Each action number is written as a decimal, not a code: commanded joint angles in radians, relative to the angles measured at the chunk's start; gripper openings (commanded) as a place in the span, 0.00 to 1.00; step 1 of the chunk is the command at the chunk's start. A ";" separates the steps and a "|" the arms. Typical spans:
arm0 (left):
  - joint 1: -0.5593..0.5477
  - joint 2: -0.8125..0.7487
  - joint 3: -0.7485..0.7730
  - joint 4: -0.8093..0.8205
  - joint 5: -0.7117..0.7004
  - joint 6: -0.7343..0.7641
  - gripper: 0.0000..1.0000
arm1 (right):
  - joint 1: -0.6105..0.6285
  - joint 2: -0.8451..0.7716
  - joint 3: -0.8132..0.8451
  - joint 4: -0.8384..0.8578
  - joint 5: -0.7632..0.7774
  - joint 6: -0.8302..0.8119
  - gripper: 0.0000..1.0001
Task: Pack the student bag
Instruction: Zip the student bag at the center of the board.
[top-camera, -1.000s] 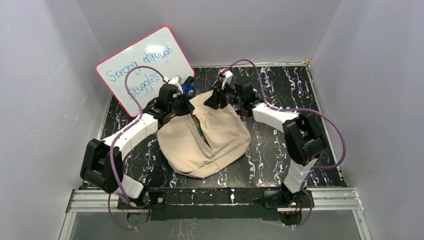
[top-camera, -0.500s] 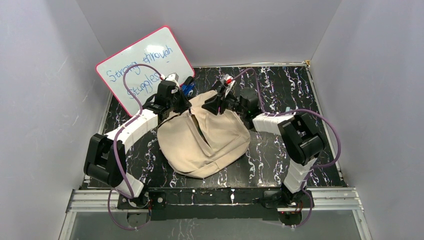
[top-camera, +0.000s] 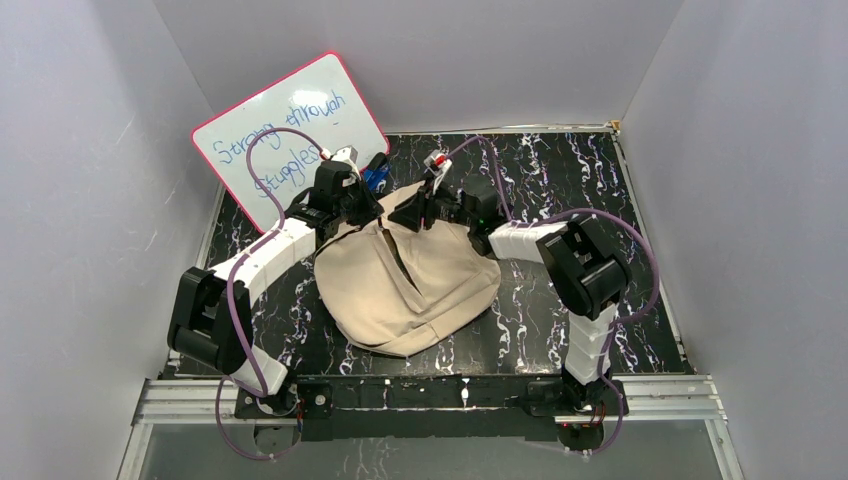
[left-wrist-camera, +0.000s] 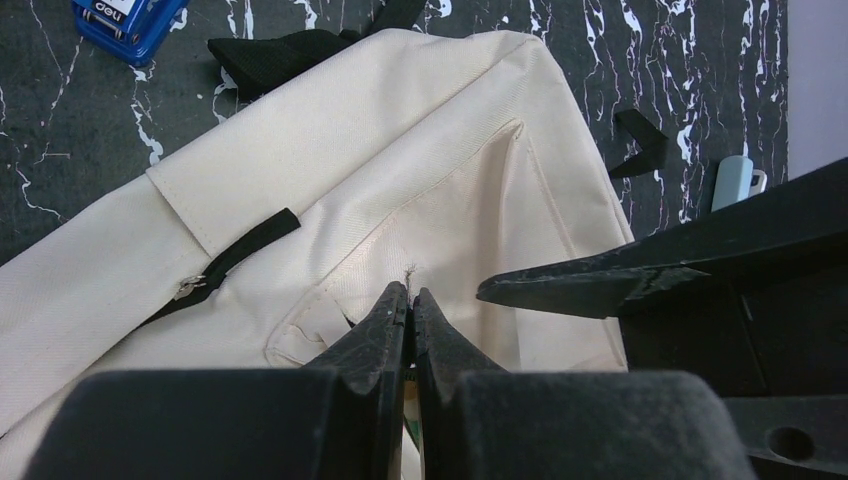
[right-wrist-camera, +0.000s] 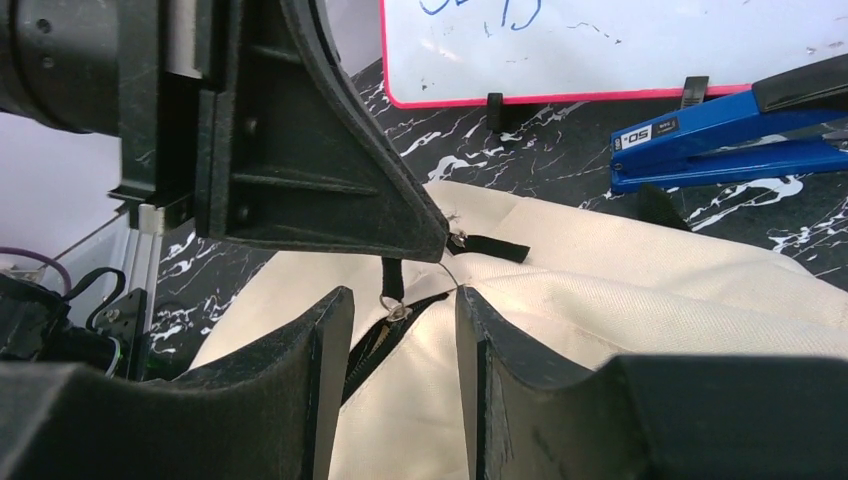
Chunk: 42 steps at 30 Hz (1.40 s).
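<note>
Black marbled table (top-camera: 585, 170), one student bag (top-camera: 430, 290), one whiteboard (top-camera: 290, 130), left jaws pinching bag zipper pull, right jaws apart.

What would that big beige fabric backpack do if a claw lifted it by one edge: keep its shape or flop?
Probably flop: the beige fabric backpack lies slumped and creased, and the left gripper pinches just its zipper pull. Pushed, it would likely crumple rather than slide as one piece. Rolling looks unlikely, since it sits low and flat.
</note>
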 joint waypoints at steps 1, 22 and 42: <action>0.008 -0.016 0.048 0.026 0.004 0.002 0.00 | 0.014 0.026 0.061 0.014 -0.003 0.030 0.50; 0.009 -0.005 0.054 0.026 0.011 -0.004 0.00 | 0.049 0.108 0.126 0.038 -0.034 0.095 0.44; 0.009 -0.014 0.048 0.026 0.027 -0.004 0.00 | 0.050 0.156 0.150 0.125 -0.054 0.158 0.26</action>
